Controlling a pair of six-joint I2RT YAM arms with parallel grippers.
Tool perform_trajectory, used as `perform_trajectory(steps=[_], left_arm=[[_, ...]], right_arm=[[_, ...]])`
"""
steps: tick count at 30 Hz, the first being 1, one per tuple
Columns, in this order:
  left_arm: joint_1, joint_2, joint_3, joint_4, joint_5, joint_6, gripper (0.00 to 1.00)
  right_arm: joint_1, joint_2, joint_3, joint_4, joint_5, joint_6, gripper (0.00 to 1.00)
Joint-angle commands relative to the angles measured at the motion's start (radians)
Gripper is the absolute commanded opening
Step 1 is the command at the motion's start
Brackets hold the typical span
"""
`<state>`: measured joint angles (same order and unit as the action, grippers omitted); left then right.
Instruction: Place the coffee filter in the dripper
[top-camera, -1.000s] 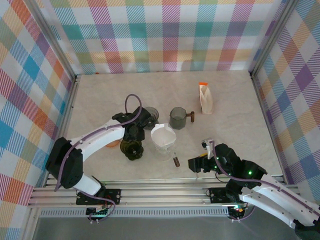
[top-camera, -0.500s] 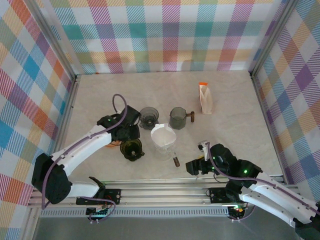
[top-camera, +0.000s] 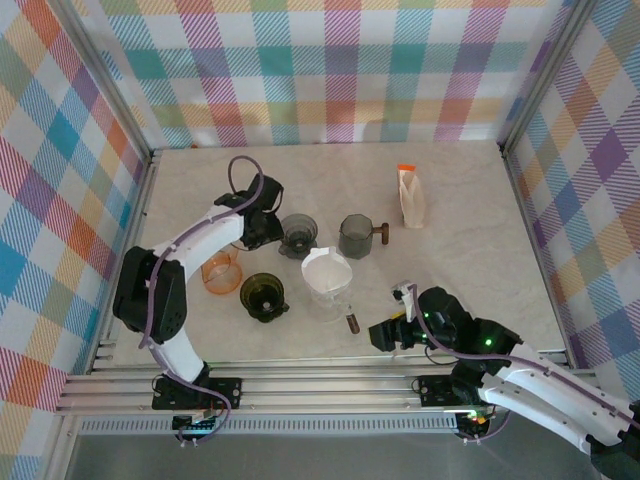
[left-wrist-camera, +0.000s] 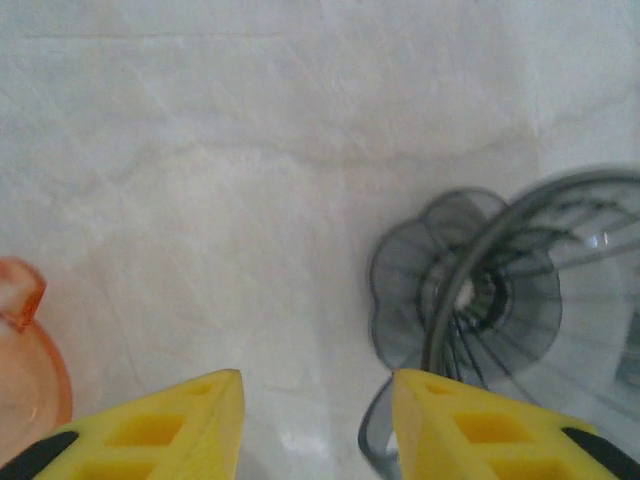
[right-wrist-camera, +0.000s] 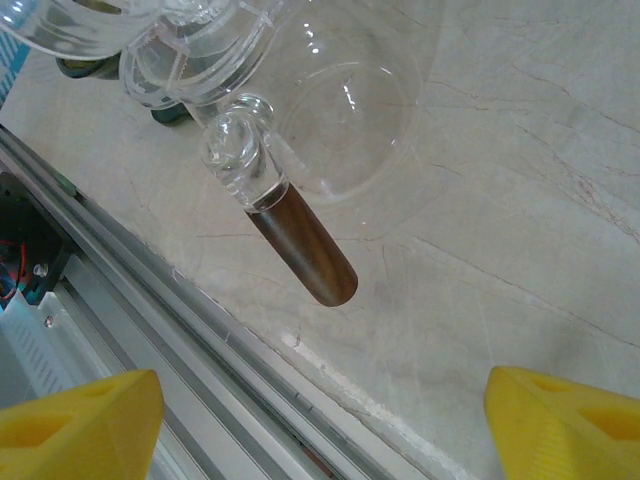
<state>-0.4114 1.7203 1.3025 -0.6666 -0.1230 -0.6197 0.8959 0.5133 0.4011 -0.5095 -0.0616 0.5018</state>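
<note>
Though both empty: L gripper (left-wrist-camera: 316, 402) narrow by grey dripper (left-wrist-camera: 470, 295), R gripper (right-wrist-camera: 320, 400) wide.

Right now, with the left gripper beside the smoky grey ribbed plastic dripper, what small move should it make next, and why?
Probably shift the left gripper sideways toward the smoky grey ribbed plastic dripper until its rim sits between the fingers. The jaws stand apart over bare marble table, with the dripper just outside one finger.
</note>
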Motion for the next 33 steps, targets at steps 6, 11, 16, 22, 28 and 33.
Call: perform_trajectory(steps=[6,11,16,22,28,33], left_arm=[[0.019,0.092,0.026,0.179,0.133,-0.012,0.52],[0.014,0.138,0.029,0.211,0.198,-0.012,0.43],[-0.006,0.14,0.013,0.251,0.234,-0.037,0.42],[-0.044,0.148,0.032,0.241,0.247,-0.07,0.38],[-0.072,0.175,0.034,0.251,0.278,-0.088,0.37],[-0.076,0.166,0.02,0.265,0.299,-0.109,0.35]], right_arm=[[-0.004,-0.048,-0.008,-0.031,0.024,0.018,0.83],[-0.005,-0.061,-0.007,-0.048,0.042,0.02,0.83],[-0.004,-0.052,-0.011,-0.041,0.049,0.025,0.83],[-0.005,-0.048,-0.015,-0.036,0.055,0.033,0.83],[-0.005,-0.05,-0.015,-0.038,0.053,0.043,0.83],[-0.005,-0.05,-0.016,-0.028,0.023,0.027,0.83]])
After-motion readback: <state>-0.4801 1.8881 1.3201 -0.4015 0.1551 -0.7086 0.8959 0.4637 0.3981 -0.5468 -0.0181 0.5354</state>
